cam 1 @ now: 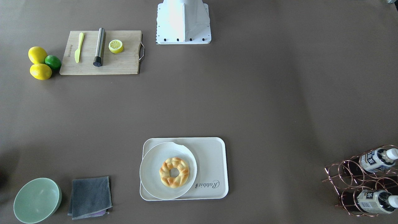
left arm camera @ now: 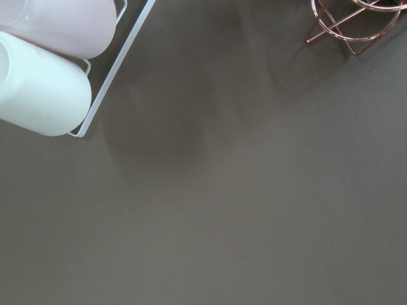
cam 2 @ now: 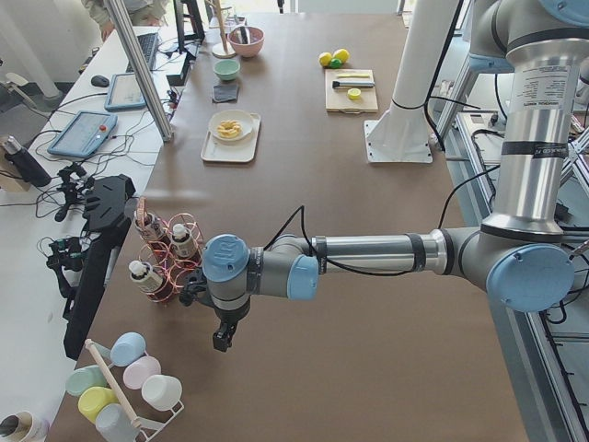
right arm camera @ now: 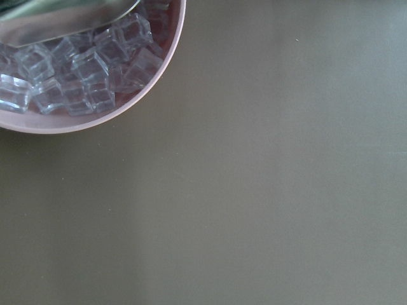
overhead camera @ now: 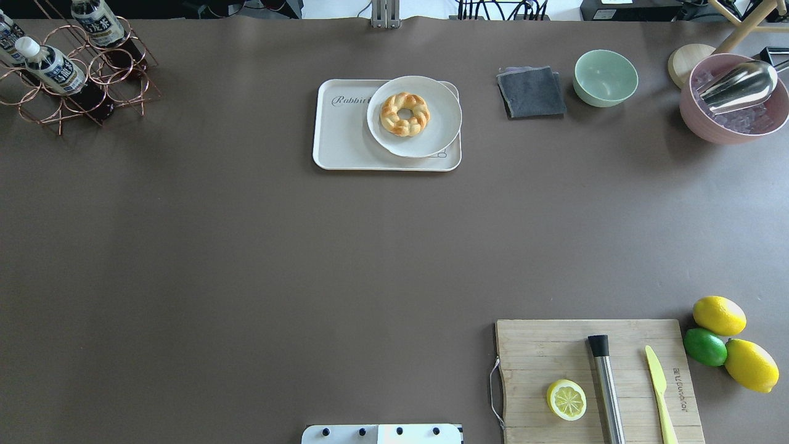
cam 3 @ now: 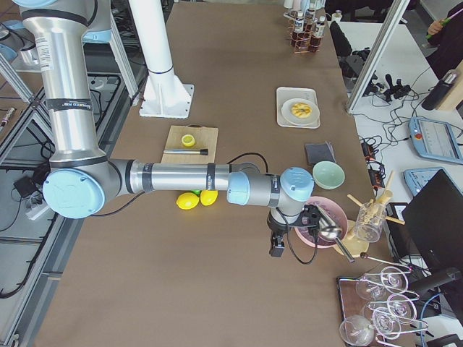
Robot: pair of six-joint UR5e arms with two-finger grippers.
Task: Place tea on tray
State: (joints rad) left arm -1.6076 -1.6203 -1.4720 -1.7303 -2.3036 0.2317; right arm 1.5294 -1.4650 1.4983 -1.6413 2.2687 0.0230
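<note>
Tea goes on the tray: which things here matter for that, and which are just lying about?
For the job: tea bottles, copper rack holding them, tray.
Lying about: plate with pastry, cutting board, lemons, lime, green bowl, grey cloth, ice bowl.

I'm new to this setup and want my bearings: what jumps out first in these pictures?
The golden braided pastry ring on a white plate atop the cream tray, mid-table on the far side, draws the eye first. Next come the copper wire rack holding tea bottles at the far left corner, and the bright lemons and lime beside the cutting board near the robot's right.
</note>
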